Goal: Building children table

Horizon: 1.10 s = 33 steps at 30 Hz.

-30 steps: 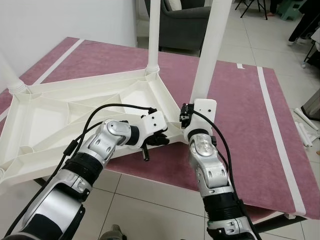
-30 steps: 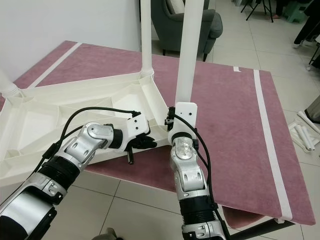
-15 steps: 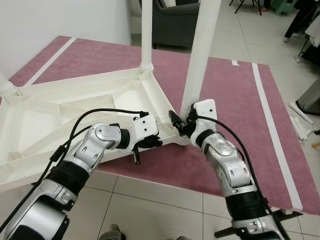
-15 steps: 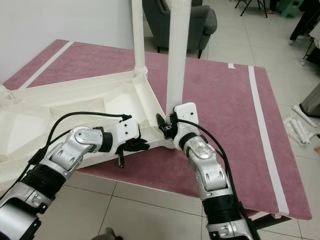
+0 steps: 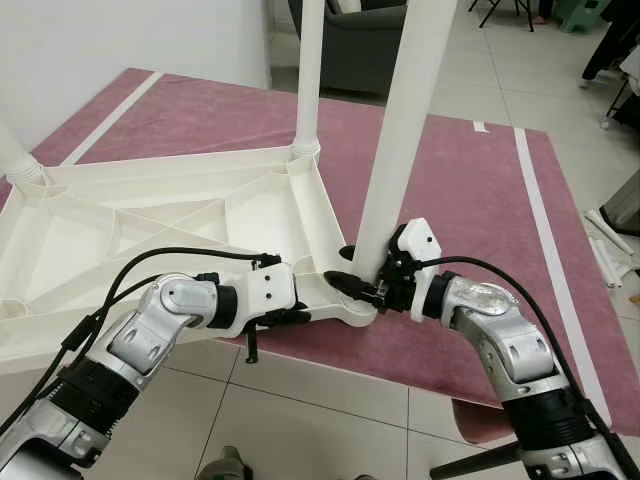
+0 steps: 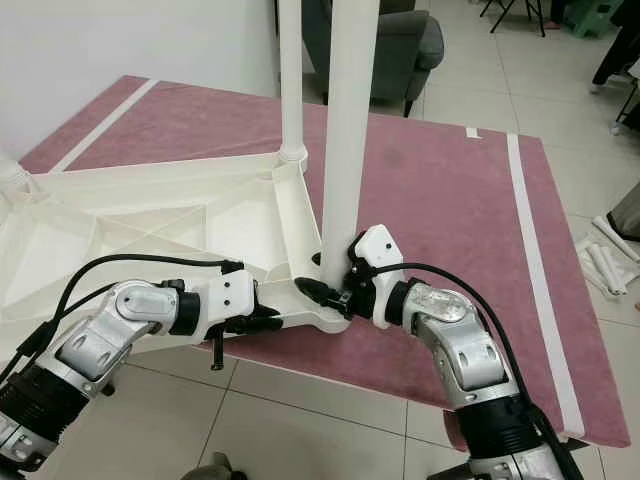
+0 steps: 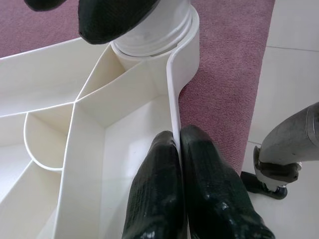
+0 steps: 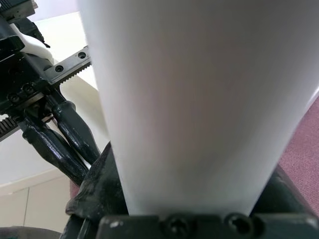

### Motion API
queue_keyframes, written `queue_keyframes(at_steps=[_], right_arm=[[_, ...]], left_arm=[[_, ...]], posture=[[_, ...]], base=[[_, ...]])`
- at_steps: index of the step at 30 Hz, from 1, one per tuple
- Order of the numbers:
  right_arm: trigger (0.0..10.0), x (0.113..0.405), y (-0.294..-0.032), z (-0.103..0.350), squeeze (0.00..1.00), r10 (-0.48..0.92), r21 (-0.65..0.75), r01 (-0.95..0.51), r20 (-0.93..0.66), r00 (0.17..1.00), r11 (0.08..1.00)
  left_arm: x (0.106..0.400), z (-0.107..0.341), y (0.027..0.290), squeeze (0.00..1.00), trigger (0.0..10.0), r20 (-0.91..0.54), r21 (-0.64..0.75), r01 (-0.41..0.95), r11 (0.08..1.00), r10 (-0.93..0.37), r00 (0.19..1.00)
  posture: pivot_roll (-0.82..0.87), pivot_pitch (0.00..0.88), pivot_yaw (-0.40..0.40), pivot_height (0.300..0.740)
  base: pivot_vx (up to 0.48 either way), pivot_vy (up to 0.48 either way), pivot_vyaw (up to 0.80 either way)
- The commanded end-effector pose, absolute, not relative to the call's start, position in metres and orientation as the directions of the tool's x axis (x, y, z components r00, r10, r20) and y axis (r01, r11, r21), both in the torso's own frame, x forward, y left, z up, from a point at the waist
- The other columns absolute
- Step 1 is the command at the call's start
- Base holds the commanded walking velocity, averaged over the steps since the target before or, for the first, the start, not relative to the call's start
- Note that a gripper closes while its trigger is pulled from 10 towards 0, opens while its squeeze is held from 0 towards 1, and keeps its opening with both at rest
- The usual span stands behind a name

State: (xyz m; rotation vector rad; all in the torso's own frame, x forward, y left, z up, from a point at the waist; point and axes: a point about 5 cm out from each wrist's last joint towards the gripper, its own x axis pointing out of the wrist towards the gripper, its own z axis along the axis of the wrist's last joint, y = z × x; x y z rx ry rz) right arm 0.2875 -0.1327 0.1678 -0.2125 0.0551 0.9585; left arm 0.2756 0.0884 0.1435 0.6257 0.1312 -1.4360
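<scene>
White plastic makes up the upside-down children's table top (image 5: 150,220), which lies with its ribbed underside facing up on a table covered with maroon cloth (image 5: 480,190) over a pale tiled floor (image 5: 300,410). Its near right corner reaches the cloth's near edge. A white leg (image 5: 395,150) rises from the socket at that near right corner, leaning a little to the right. A second leg (image 5: 308,75) stands upright in the far corner socket, and a third leg (image 5: 18,160) shows at the left corner.

At the near right corner, the right hand (image 5: 375,285) is closed around the base of the leaning leg, its black fingers (image 6: 312,291) wrapping the leg just above the socket. In the right wrist view the leg (image 8: 199,99) sits tight against the hand.

Just left of it, the left hand (image 5: 290,316) pinches the thin near rim of the table top; in the left wrist view its two black fingers (image 7: 154,199) are pressed together with the rim wall between them, one inside the top and one outside.

Beyond the cloth stands a dark grey armchair (image 5: 360,45). White tubes (image 5: 610,260) lie on the floor at the far right.
</scene>
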Motion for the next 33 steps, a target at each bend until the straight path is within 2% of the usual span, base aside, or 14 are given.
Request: queue_keyframes(at_steps=[1, 4, 7, 10, 11, 12, 13, 15, 17, 20, 27, 28, 29, 33], right_arm=[[0.0, 0.292, -0.133, 0.159, 0.00, 0.769, -0.131, -0.787, -0.167, 0.617, 0.603], [0.0, 0.294, -0.134, 0.157, 0.00, 0.758, -0.135, -0.777, -0.174, 0.629, 0.614], [0.0, 0.301, -0.135, 0.153, 0.00, 0.680, -0.140, -0.702, -0.176, 0.711, 0.698], [0.0, 0.317, -0.141, 0.142, 0.00, 0.368, -0.146, -0.395, -0.180, 0.912, 0.907], [0.0, 0.317, -0.141, 0.142, 0.00, 0.368, -0.146, -0.395, -0.180, 0.912, 0.907], [0.0, 0.320, -0.146, 0.138, 0.00, 0.222, -0.133, -0.247, -0.180, 0.958, 0.960], [0.0, 0.320, -0.146, 0.138, 0.00, 0.222, -0.133, -0.247, -0.180, 0.958, 0.960], [0.0, 0.320, -0.151, 0.132, 0.00, -0.005, -0.123, -0.018, -0.185, 0.983, 0.992], [0.0, 0.320, -0.151, 0.132, 0.00, -0.005, -0.123, -0.018, -0.185, 0.983, 0.992], [0.0, 0.313, -0.148, 0.124, 0.00, -0.304, -0.113, 0.287, -0.175, 0.937, 0.951], [0.0, 0.311, -0.132, 0.125, 0.00, -0.338, -0.111, 0.324, -0.149, 0.929, 0.940], [5.8, 0.311, -0.128, 0.126, 0.00, -0.302, -0.112, 0.288, -0.136, 0.944, 0.951], [10.0, 0.311, -0.125, 0.128, 0.00, -0.260, -0.117, 0.247, -0.116, 0.959, 0.962], [10.0, 0.311, -0.121, 0.131, 0.00, -0.170, -0.146, 0.157, -0.076, 0.982, 0.977]], left_arm=[[0.260, 0.165, 0.077, 0.00, 0.0, -0.449, 0.321, 0.914, -0.248, -0.890, -0.084], [0.260, 0.165, 0.076, 0.00, 0.0, -0.445, 0.322, 0.916, -0.241, -0.892, -0.078], [0.263, 0.166, 0.072, 0.00, 0.0, -0.427, 0.325, 0.920, -0.219, -0.902, -0.064], [0.276, 0.170, 0.056, 0.00, 0.0, -0.376, 0.334, 0.929, -0.161, -0.926, -0.026], [0.276, 0.170, 0.056, 0.00, 0.0, -0.376, 0.334, 0.929, -0.161, -0.926, -0.026], [0.282, 0.173, 0.049, 0.00, 0.0, -0.365, 0.340, 0.929, -0.149, -0.931, -0.016], [0.282, 0.173, 0.049, 0.00, 0.0, -0.365, 0.340, 0.929, -0.149, -0.931, -0.016], [0.291, 0.176, 0.036, 0.00, 0.0, -0.351, 0.348, 0.927, -0.136, -0.936, -0.006], [0.291, 0.176, 0.036, 0.00, 0.0, -0.351, 0.348, 0.927, -0.136, -0.936, -0.006], [0.304, 0.185, 0.008, 0.00, 0.0, -0.319, 0.356, 0.926, -0.123, -0.948, -0.003], [0.306, 0.186, -0.003, 0.00, 0.0, -0.311, 0.348, 0.928, -0.133, -0.950, -0.019], [0.306, 0.183, -0.001, 0.00, 0.0, -0.318, 0.343, 0.929, -0.139, -0.948, -0.025], [0.305, 0.179, 0.002, 0.00, 0.0, -0.328, 0.336, 0.931, -0.142, -0.944, -0.026], [0.304, 0.170, 0.006, 0.00, 0.0, -0.349, 0.325, 0.935, -0.142, -0.937, -0.021]], posture=[[0.14, 0.026, -0.002, 0.740], [0.14, 0.026, -0.002, 0.740], [0.13, 0.027, 0.001, 0.740], [0.12, 0.028, 0.005, 0.740], [0.12, 0.028, 0.005, 0.740], [0.12, 0.028, 0.007, 0.740], [0.12, 0.028, 0.007, 0.740], [0.12, 0.029, 0.011, 0.740], [0.12, 0.029, 0.011, 0.740], [0.10, 0.025, 0.025, 0.740], [0.09, 0.026, 0.036, 0.740], [0.09, 0.028, 0.035, 0.740], [0.09, 0.028, 0.035, 0.740], [0.10, 0.031, 0.027, 0.740]], base=[[0.000, 0.000, 0.00], [0.000, 0.000, 0.00], [0.000, 0.000, 0.00], [0.000, 0.000, 0.00], [0.000, 0.000, 0.00], [0.000, 0.000, 0.00], [0.000, 0.000, 0.00], [0.000, 0.000, 0.00], [0.000, 0.000, 0.00], [0.000, 0.000, 0.00], [0.000, 0.000, 0.00], [0.000, 0.000, 0.00], [0.000, 0.000, 0.00], [0.000, 0.000, 0.00]])
